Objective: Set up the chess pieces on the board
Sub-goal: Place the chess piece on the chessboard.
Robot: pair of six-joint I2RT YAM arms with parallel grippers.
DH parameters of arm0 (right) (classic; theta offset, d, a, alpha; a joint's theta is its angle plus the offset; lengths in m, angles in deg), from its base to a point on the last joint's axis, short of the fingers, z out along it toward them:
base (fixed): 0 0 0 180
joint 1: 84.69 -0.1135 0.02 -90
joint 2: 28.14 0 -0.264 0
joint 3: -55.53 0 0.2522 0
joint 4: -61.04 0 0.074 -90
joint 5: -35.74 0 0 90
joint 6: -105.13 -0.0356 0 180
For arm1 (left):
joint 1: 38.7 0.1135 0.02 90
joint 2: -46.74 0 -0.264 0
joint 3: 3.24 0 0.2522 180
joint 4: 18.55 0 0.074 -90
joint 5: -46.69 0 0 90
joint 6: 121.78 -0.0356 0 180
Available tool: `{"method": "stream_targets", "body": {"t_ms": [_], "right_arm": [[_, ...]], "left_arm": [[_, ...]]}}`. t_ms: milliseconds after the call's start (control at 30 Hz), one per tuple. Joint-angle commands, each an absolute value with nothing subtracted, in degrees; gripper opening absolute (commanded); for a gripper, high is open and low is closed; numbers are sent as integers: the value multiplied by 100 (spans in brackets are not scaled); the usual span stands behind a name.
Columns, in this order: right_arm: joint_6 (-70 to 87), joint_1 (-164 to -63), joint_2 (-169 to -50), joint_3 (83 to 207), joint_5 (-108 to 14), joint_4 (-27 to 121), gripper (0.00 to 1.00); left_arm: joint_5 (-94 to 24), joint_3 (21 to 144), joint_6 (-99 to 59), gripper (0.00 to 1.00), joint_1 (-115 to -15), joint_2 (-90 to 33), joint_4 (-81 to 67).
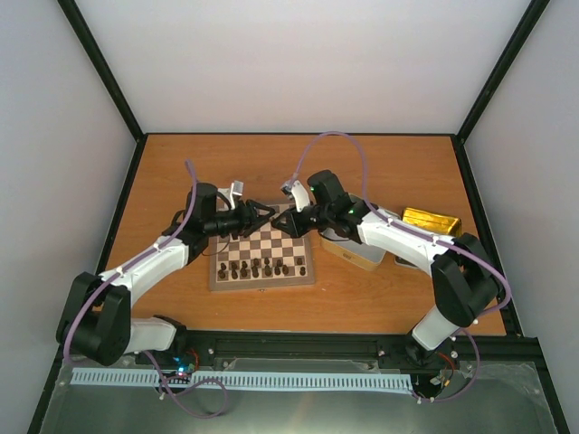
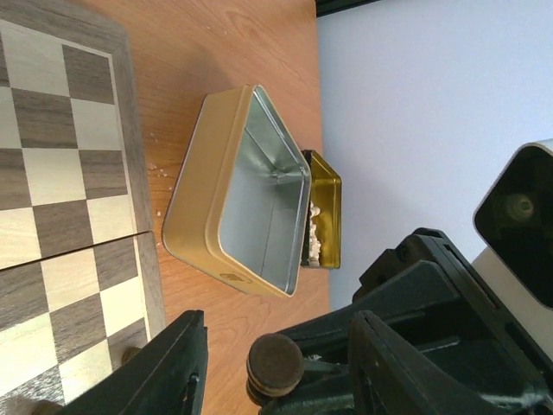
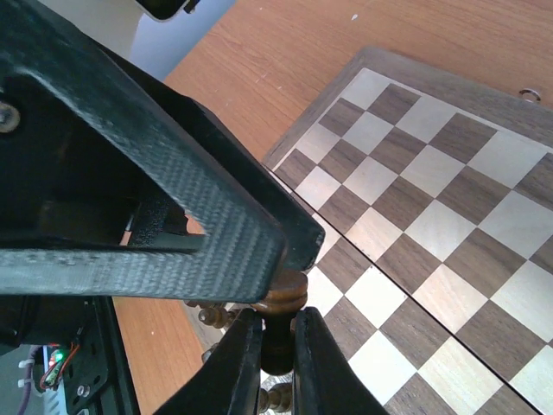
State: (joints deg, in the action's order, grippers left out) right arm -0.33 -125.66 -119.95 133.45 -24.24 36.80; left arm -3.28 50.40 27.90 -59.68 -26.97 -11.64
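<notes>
Clamping dark chess piece (image 3: pixel 285 296) over board (image 3: pixel 449 199): right pincer (image 3: pixel 276 327); left pincer (image 2: pixel 275 346) astride.

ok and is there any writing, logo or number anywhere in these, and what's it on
None readable in any view.
gold tin: small stamped mark near one corner of its side, too small to read.
board: visible border shows no letters or numbers.
chess piece in the right gripper: plain, no marks.
</notes>
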Motion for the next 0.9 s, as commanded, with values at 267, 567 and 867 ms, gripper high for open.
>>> {"method": "stream_targets", "body": {"t_ms": [267,567,867], "right_arm": [[-231,-12670,-12142,13475,-2447,4017,8],[-398,-12670,-12165,13433,-2496,4224,8],[-715,-12670,-12062,13426,-2594,4124,8]], "left_arm": [[-310,4919,2995,35,-5953,-2783,-1498],[-206,4813,3087,25,-5958,-2804,-1549],[195,4647,3846,13,-5954,-2657,-2153]]}}
